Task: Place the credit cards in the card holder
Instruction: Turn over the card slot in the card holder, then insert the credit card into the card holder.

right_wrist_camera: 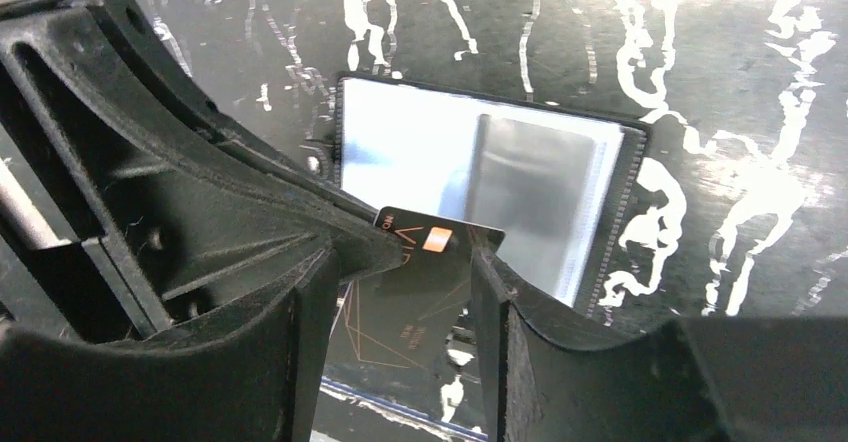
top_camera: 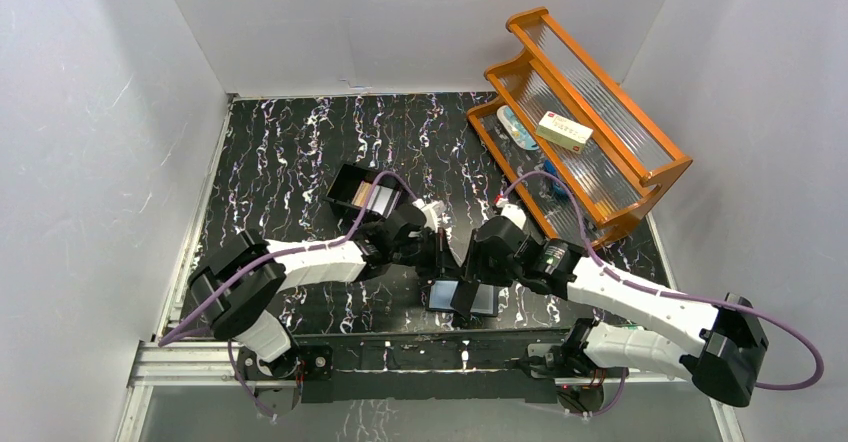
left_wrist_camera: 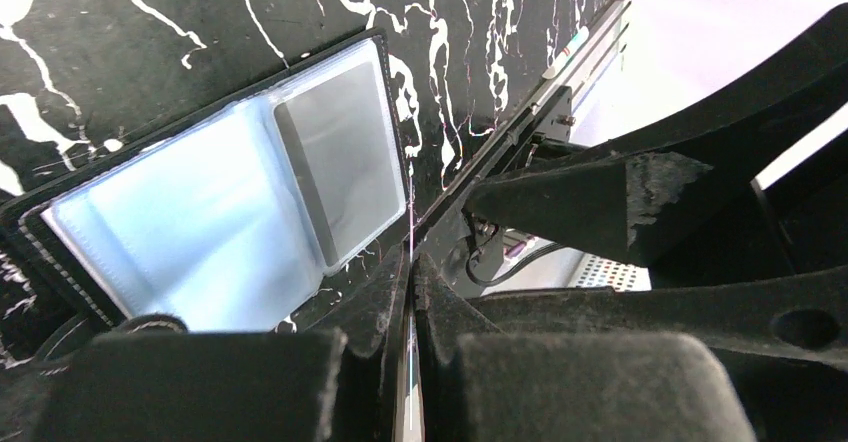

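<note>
The card holder (top_camera: 485, 300) lies open on the table near the front edge, its pale blue slots facing up (left_wrist_camera: 200, 212) (right_wrist_camera: 400, 147). A silver-grey card (left_wrist_camera: 340, 152) (right_wrist_camera: 530, 192) sits in one slot. My left gripper (top_camera: 442, 254) (left_wrist_camera: 412, 282) is shut on a dark credit card (right_wrist_camera: 420, 292) with an orange chip, held on edge (left_wrist_camera: 411, 252) just above the holder. My right gripper (top_camera: 473, 273) (right_wrist_camera: 395, 272) has its jaws apart on either side of that same card, close to its long edges.
A rigid black box (top_camera: 362, 197) holding more cards stands behind the left arm. An orange wooden rack (top_camera: 640, 177) at the back right carries a cream-and-red carton (top_camera: 563, 130). White walls enclose the table; a metal rail (top_camera: 400, 357) runs along the front.
</note>
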Motion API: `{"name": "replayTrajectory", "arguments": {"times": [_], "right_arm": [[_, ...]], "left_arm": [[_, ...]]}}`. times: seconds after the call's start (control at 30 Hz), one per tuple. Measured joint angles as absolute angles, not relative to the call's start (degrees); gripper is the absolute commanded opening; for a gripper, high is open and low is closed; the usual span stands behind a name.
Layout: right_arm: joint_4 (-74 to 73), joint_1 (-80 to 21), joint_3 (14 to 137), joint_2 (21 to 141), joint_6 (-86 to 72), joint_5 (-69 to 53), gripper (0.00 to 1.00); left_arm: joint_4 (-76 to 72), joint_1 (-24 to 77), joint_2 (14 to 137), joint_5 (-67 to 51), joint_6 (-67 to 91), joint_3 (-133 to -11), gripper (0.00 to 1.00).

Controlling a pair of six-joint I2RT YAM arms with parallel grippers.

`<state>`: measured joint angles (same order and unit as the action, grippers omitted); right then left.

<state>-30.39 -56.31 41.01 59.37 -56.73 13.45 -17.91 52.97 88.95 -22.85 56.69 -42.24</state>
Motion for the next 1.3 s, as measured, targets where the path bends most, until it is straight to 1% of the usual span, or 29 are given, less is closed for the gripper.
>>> {"name": "replayTrajectory", "arguments": {"times": [0.1, 0.17, 0.23, 0.5, 0.87, 1.3], "right_arm": [[-32.99, -56.23, 41.01, 58.59, -56.88, 15.84, 0.5], [-33.98, -56.01, 40.95, 58.5, -56.86, 16.78, 0.42], [-34.02, -55.57, 40.25, 58.37, -56.77, 17.37, 0.38], [-31.64, -51.0, 34.57, 58.61, -55.66, 15.55, 0.36], [-24.86, -45.8, 27.05, 59.59, -54.04, 9.02, 0.35], [-21.23, -45.32, 26.0, 60.93, -54.02, 7.53, 0.33]], "left_arm": [[-17.58, 53.84, 90.61, -22.65, 56.45, -43.55, 0.0], [-15.59, 54.13, 90.76, -21.52, 55.72, -44.12, 0.0], [-14.04, 54.19, 90.76, -19.92, 54.98, -44.53, 0.0], [-11.73, 54.17, 90.7, -14.35, 53.74, -44.51, 0.0], [-14.41, 54.17, 90.96, -10.98, 54.57, -42.68, 0.0], [-17.93, 54.17, 92.49, -10.94, 57.17, -41.69, 0.0]]}}
